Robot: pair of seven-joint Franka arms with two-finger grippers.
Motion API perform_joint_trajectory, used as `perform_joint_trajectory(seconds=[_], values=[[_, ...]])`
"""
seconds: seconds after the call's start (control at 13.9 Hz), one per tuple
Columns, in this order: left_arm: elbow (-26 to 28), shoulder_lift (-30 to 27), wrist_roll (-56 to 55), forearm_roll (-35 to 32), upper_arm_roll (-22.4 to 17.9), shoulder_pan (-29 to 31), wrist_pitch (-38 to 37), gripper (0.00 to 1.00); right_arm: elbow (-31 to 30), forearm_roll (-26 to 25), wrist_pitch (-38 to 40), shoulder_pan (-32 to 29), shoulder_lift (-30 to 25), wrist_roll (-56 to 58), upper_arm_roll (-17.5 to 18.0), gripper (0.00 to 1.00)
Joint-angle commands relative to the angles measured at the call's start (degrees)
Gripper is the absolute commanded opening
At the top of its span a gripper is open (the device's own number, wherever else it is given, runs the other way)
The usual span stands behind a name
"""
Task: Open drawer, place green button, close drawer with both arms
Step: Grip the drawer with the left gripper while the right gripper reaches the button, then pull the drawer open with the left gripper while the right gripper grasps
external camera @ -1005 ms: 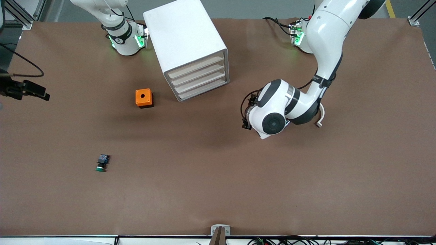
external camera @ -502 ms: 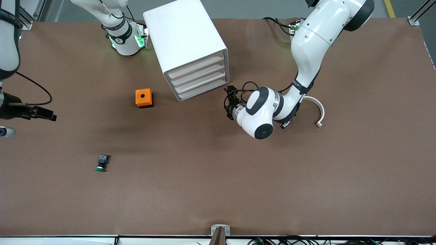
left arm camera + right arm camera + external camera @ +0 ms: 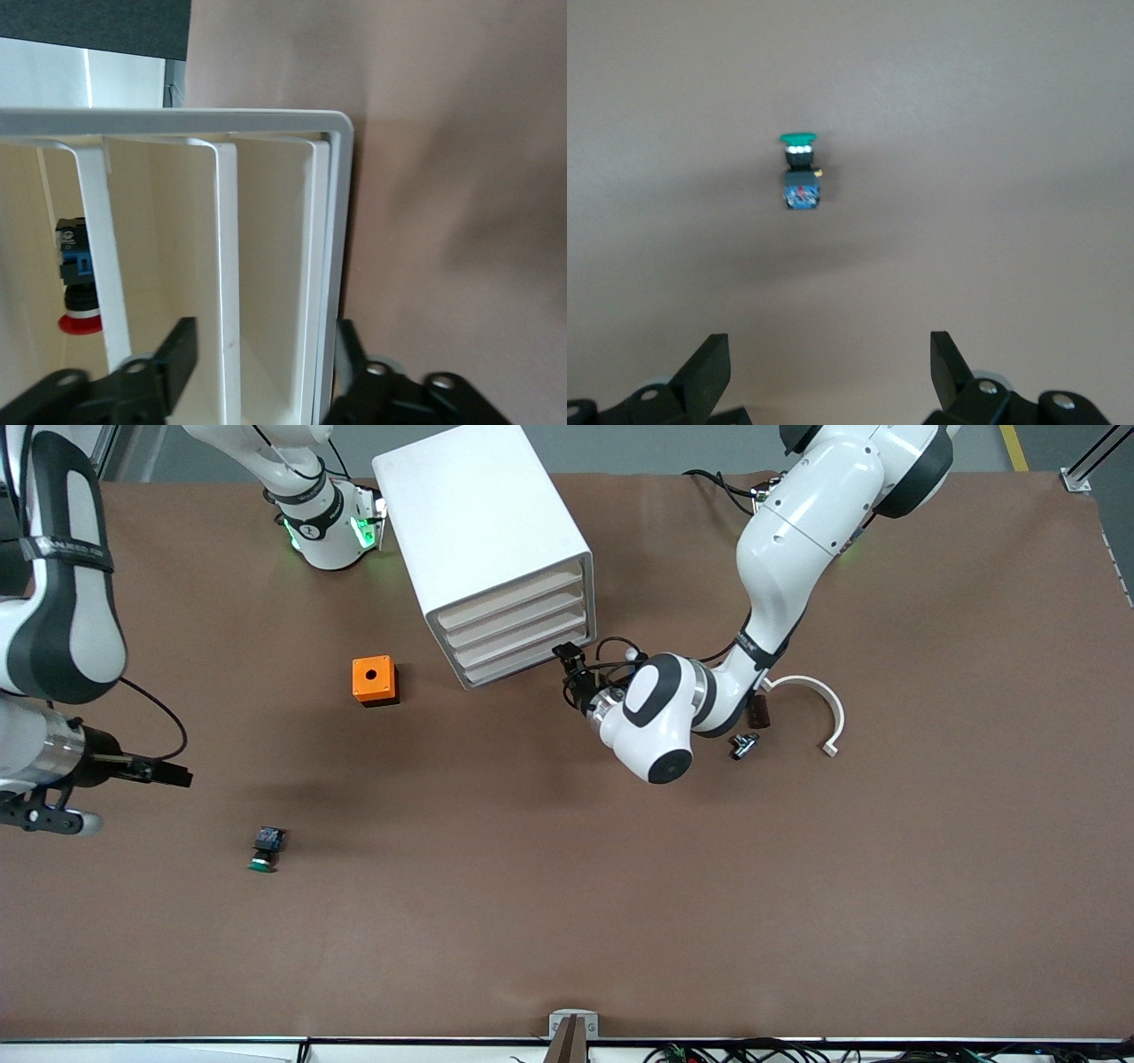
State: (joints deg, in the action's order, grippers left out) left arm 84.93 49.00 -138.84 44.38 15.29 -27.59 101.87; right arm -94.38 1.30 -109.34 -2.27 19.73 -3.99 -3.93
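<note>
The right gripper (image 3: 177, 776) hangs high over the brown table (image 3: 567, 921), well apart from the cabinet (image 3: 478, 514) at the right arm's end. Its forearm lies nearly level and its jaws are spread wide with nothing in them (image 3: 830, 367). The button (image 3: 266, 849) lies on its side on bare table, well apart from the cabinet, nearer the front camera and toward the right arm's end. In the right wrist view it sits ahead of the open fingers (image 3: 801, 173) and is not yet between them. An orange cube (image 3: 373, 679) stands near the cabinet on that same side. All four drawers look shut. The left gripper (image 3: 567, 657) is right in front of the cabinet at its lowest corner, with the left arm bent down from its base and the wrist turned toward the drawer fronts. Its jaws are wide (image 3: 264, 350) and straddle the edge of the drawer (image 3: 275, 266) without closing on it. I'd judge the step in hand to be opening the drawer. To do it well, the fingers should catch the front lip squarely and then pull straight out along the drawer's line, slowly, so that the light cabinet doesn't drag or twist. The right arm should keep off the button until the tray stands open. A small dark part (image 3: 742, 744) and a white curved piece (image 3: 819, 700) lie near the cabinet toward the left arm's end.
</note>
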Motion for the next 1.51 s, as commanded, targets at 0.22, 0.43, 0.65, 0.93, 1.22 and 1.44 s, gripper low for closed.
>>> perform_joint_trajectory(seconds=[0.22, 0.43, 0.65, 0.93, 1.22, 1.44], values=[[-1.3, 2.3, -2.3, 3.4, -0.3, -3.8, 0.3, 0.55, -4.6, -0.2, -12.0, 1.5, 4.8, -4.4, 0.1, 1.00], [-1.3, 2.3, -2.2, 4.6, -0.3, -5.4, 0.3, 0.51, -4.7, 0.3, -17.4, 1.8, 8.6, -5.1, 0.1, 1.00], [-1.3, 2.3, -2.2, 4.7, -0.3, -6.1, 0.3, 0.33, -4.6, 1.5, -20.2, 1.9, 10.9, -5.2, 0.2, 1.00], [-1.7, 2.3, -1.1, 3.9, -0.8, -5.6, 0.4, 0.01, -4.7, 3.4, -23.5, 1.9, 13.8, -5.4, 0.3, 1.00], [-4.7, 2.2, 0.1, 3.7, -5.0, -5.2, 0.3, 0.01, -4.7, 3.4, -28.0, 2.7, 17.2, -5.4, 0.3, 1.00], [-7.0, 2.3, 3.8, 4.2, -9.3, -4.8, 0.4, 0.04, -4.6, 3.4, -29.8, 2.7, 18.6, -5.4, 0.3, 1.00]])
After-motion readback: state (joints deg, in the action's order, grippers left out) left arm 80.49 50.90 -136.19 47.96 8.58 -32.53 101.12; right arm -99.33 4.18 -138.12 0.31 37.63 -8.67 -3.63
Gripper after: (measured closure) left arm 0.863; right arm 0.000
